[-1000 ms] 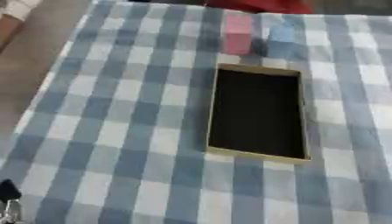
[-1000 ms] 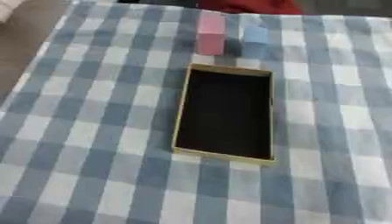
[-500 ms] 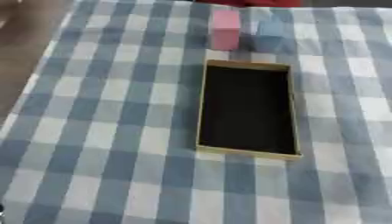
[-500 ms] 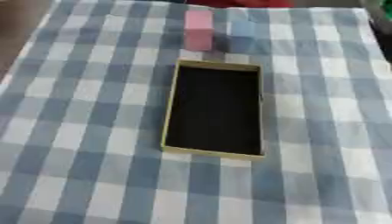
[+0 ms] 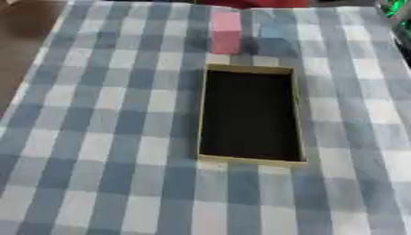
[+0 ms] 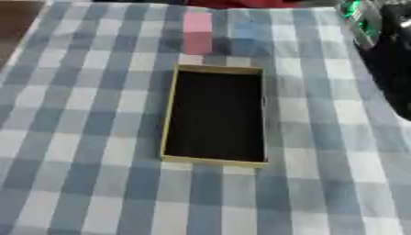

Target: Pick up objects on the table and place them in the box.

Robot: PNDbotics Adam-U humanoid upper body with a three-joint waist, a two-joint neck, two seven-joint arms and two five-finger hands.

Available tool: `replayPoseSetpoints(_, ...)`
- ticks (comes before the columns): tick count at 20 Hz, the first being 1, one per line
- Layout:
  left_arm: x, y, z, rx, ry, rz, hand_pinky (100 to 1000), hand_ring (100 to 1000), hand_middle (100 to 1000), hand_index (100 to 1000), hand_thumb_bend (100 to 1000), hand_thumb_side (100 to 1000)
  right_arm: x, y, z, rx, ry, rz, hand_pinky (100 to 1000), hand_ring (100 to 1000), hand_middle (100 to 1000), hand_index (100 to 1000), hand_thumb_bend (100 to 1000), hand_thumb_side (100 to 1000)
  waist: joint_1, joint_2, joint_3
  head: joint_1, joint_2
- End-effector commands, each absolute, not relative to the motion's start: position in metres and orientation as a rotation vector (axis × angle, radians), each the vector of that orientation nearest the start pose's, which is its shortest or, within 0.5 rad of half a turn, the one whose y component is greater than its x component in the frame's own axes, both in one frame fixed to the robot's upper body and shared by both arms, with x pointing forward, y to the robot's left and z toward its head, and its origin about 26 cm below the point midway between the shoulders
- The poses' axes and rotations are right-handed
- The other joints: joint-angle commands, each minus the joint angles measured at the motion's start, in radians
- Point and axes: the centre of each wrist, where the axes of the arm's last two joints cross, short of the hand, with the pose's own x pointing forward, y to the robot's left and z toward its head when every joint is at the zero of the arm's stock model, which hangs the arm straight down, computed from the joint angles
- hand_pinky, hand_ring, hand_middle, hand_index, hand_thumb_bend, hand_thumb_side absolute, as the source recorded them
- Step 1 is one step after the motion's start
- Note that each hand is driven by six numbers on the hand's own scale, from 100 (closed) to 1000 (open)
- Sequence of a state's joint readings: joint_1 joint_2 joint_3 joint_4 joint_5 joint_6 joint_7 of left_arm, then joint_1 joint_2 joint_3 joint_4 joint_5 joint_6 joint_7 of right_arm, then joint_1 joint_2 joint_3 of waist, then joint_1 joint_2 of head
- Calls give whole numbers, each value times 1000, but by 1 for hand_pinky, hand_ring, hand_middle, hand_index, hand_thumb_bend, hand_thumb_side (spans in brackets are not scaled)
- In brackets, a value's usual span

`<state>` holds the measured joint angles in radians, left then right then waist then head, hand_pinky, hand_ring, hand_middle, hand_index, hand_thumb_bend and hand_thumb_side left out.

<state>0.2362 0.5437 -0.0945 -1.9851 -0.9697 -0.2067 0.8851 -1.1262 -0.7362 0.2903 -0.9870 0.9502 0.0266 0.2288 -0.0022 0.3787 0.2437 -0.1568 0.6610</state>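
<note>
An open shallow box (image 5: 199, 114) with tan walls and a dark inside lies lengthwise in the middle of the checked cloth, nothing in it. Just beyond its far end stands a pink block (image 5: 225, 32), upright. A pale blue block (image 5: 273, 34) stands right beside the pink one, hard to tell from the cloth. My right arm (image 6: 393, 59) comes in as a black mass at the upper right edge of the right eye view, with a green light on the arm (image 6: 353, 11) above it. It is apart from both blocks and the box. My left hand shows in no view.
A blue and white checked cloth (image 5: 96, 151) covers the table. Its left edge runs down from the top left, with brown floor (image 5: 24, 23) beyond. Something red (image 5: 253, 2) shows at the far edge behind the blocks.
The whole picture has shifted, so the camera moved. My right arm has come into the right eye view at the upper right. The dark bit at the lower left corner is gone.
</note>
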Motion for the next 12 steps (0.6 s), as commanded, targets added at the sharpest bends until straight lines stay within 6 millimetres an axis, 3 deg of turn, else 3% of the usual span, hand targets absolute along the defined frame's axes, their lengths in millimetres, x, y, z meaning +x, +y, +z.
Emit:
replayPoseSetpoints(1,213,320,80,-1816,2876,791,661,647,533,695,100,402,461,-330,341,-1503,-1315,1369,926,917,888,933,430,794,2,-24,3,-3,-14)
replayPoseSetpoints(12,213,320,80,-1820,2875,817,662,647,533,694,100,376,465,-309,355,-1364,-1149,1513,925,929,896,931,177,595,-1,-29,7,2,-11)
